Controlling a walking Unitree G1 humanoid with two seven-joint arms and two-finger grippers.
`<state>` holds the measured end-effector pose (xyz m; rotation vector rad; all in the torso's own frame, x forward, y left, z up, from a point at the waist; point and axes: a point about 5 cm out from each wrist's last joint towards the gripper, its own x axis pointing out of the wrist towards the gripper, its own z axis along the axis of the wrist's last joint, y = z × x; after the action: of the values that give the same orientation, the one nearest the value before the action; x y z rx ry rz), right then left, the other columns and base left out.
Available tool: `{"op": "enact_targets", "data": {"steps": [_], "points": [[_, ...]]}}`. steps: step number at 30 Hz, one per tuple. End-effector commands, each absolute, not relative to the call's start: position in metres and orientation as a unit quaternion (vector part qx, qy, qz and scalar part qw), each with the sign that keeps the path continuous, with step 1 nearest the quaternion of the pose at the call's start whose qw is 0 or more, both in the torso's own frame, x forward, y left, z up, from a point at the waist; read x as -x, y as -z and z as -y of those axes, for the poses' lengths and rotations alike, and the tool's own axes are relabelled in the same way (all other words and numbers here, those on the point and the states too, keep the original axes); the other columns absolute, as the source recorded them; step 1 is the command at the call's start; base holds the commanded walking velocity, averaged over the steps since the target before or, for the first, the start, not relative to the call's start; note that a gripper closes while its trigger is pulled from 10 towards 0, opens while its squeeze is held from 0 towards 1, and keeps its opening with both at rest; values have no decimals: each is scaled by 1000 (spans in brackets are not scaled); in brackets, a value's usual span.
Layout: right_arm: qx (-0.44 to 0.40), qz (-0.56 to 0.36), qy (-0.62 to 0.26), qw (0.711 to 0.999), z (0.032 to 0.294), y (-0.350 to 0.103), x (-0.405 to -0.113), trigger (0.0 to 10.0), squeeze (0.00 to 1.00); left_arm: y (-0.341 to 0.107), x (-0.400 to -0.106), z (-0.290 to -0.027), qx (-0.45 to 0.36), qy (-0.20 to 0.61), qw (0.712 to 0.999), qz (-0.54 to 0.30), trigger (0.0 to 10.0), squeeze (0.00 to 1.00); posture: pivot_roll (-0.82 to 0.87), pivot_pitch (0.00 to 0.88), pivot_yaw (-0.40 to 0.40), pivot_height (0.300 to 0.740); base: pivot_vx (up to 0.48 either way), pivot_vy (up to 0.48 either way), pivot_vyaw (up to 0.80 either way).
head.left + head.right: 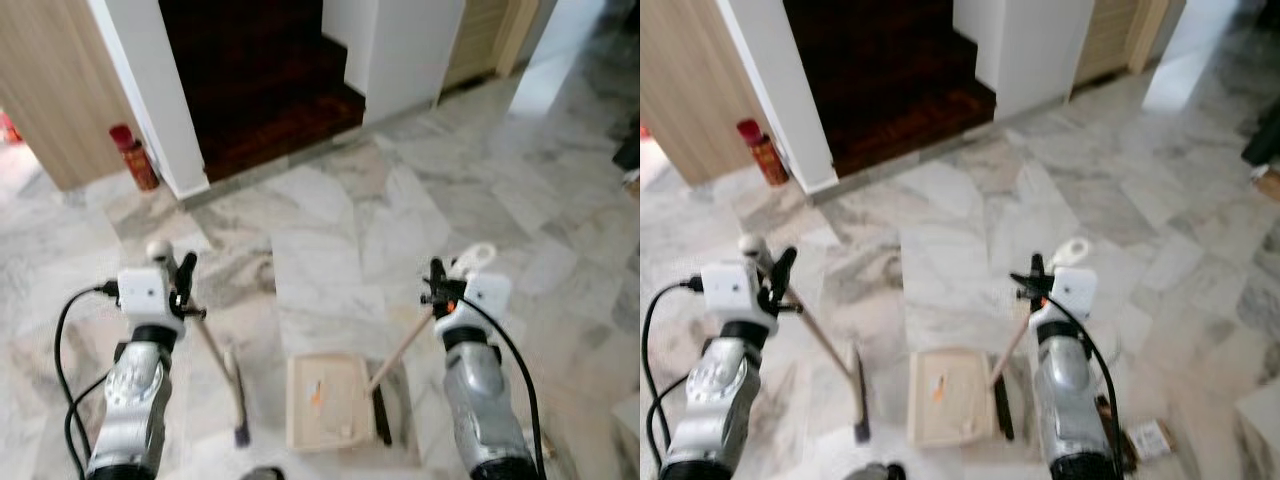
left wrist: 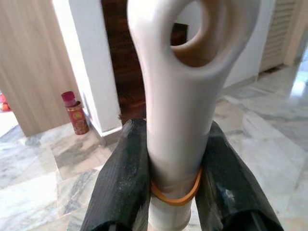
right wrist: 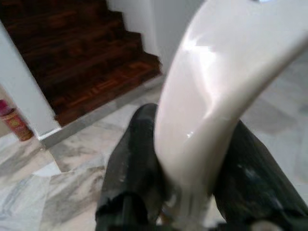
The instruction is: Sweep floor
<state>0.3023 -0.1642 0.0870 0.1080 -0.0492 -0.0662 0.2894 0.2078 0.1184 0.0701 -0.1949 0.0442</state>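
My left gripper (image 1: pixel 183 278) is shut on the cream top of a broom handle (image 2: pixel 175 96), which has a hanging hole and an orange rubber band. The thin stick slants down to a dark broom head (image 1: pixel 240 405) on the marble floor (image 1: pixel 330 230). My right gripper (image 1: pixel 438 282) is shut on the cream grip of a dustpan handle (image 3: pixel 202 91). Its stick runs down to a cream dustpan (image 1: pixel 325 405) lying flat between my arms, with a black strip (image 1: pixel 382 415) along its right side. A small orange scrap (image 1: pixel 316 393) lies in the pan.
Dark wooden stairs (image 1: pixel 270 90) rise ahead between white wall posts (image 1: pixel 165 110). A red canister (image 1: pixel 134 158) stands by the left post, next to a wood panel (image 1: pixel 60 90). A small box (image 1: pixel 1150 437) lies on the floor by my right arm. Open marble stretches to the right.
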Motion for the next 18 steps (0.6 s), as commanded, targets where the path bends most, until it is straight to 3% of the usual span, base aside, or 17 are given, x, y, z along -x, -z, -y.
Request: {"op": "enact_targets", "data": {"steps": [1,6,18], "points": [[-60,45,35,997,166,-97,-305,10000,0,-128,-290,-204,-35,-16,993,114,10000,0,97,162,-5,740,0,0,0],[-66,43,35,996,166,-97,-305,10000,0,-127,-290,-203,-33,-16,993,112,10000,0,103,163,-7,740,0,148,0],[-71,39,29,996,165,-96,-305,10000,0,-127,-289,-201,-34,-14,993,111,10000,0,111,149,-5,740,0,358,0]]}}
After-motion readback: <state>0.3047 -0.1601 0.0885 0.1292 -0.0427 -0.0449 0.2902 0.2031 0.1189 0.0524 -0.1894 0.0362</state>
